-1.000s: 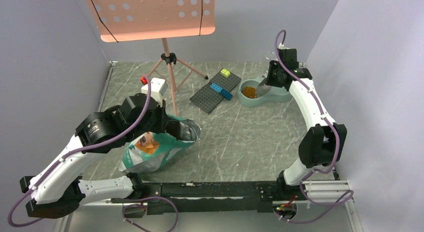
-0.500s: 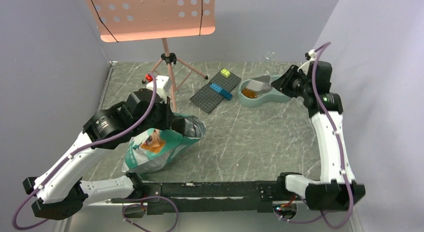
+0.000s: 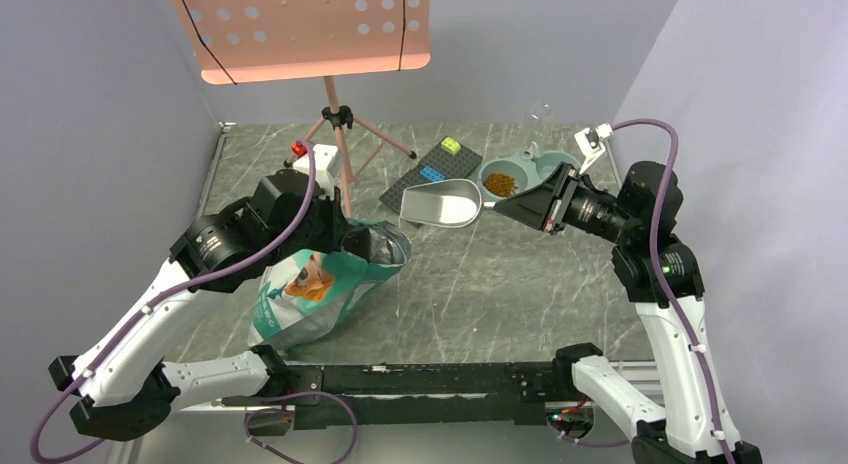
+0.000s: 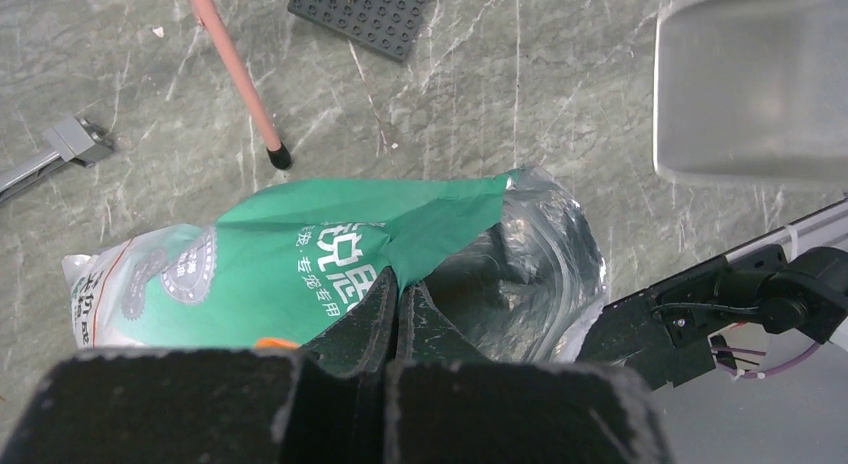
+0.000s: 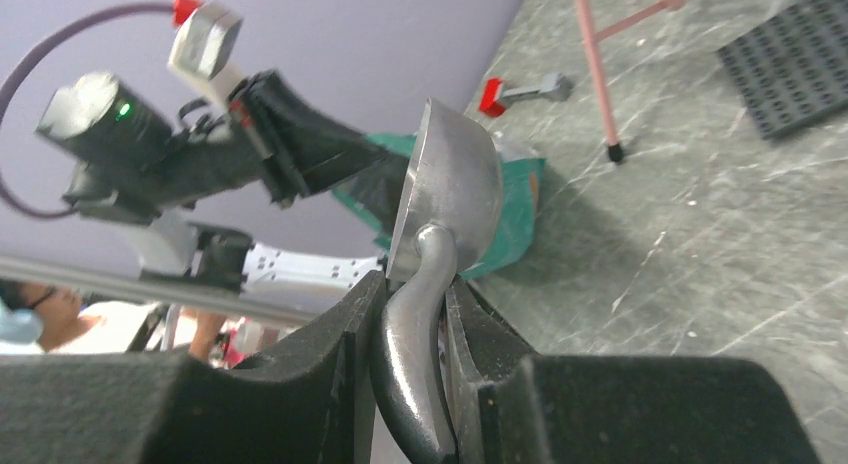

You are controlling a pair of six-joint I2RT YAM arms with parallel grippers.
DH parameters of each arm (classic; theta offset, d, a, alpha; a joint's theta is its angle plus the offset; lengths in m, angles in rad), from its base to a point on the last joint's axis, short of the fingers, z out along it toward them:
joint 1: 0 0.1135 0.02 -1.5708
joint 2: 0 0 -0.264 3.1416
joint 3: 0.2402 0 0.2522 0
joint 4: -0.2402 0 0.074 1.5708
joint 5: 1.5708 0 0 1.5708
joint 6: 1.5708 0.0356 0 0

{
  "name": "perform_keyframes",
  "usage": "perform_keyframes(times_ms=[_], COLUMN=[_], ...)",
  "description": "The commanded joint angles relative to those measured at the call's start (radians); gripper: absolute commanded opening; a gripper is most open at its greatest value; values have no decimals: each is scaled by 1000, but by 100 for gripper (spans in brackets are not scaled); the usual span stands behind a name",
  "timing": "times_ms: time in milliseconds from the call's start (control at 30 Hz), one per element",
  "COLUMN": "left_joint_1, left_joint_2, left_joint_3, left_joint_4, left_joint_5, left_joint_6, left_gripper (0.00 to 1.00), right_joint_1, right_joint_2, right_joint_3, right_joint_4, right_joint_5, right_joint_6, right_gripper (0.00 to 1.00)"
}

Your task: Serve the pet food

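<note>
Here, seen from above, two white and black robot arms reached over a grey-green marbled table (image 3: 500, 284). The left gripper (image 4: 397, 289) was clenched on the left rim of a teal-green plastic bag (image 3: 310, 294), pinching the edge between closed fingers. The bag lay tilted on the near left part of the table, with its silver-lined mouth gaping toward the right. What was inside the mouth could not be made out.

The right gripper (image 5: 412, 284) was grasping the curved handle of a grey metal scoop (image 3: 440, 204), with one finger on each side of the handle. The scoop hung in the air above the middle of the table, between the bag and the bowl, its hollow facing up and its open end pointing left. In the overhead view its hollow looked bare and grey.

The pet food (image 3: 499, 184), a heap of small orange-brown kibble pellets, sat in the left compartment of a pale blue-grey double bowl (image 3: 527, 170) at the far right of the table. The right gripper hid part of the bowl's right compartment.

Just left of the bowl lay a dark grey studded baseplate (image 3: 440, 162), partly hidden under the scoop. A blue toy brick (image 3: 432, 172) and a yellow-green toy brick (image 3: 451, 144) sat on it. At the far left stood a pink perforated music stand (image 3: 300, 29) on thin tripod legs, one leg ending just beyond the bag.
</note>
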Motion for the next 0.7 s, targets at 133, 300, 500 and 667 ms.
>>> perform_keyframes(times_ms=[133,300,500,667], left_joint_1=[13,14,19,18], left_joint_2=[4,-4,12,5], left_joint_3=[44,42,88,96], left_joint_4=[148,144,129,148], left_joint_5=[26,17,19,50], left_joint_6=[38,30,24,32], left_gripper=[0,0,0,0], right_joint_1=[119,290,500,611], right_joint_2=[6,65,140,216], right_joint_3=[49,45,49,119], right_joint_4=[28,34,24,-109], right_joint_5=[-31,92,240,446], right_joint_6=[36,27,-11,-36], right_gripper=[0,0,0,0])
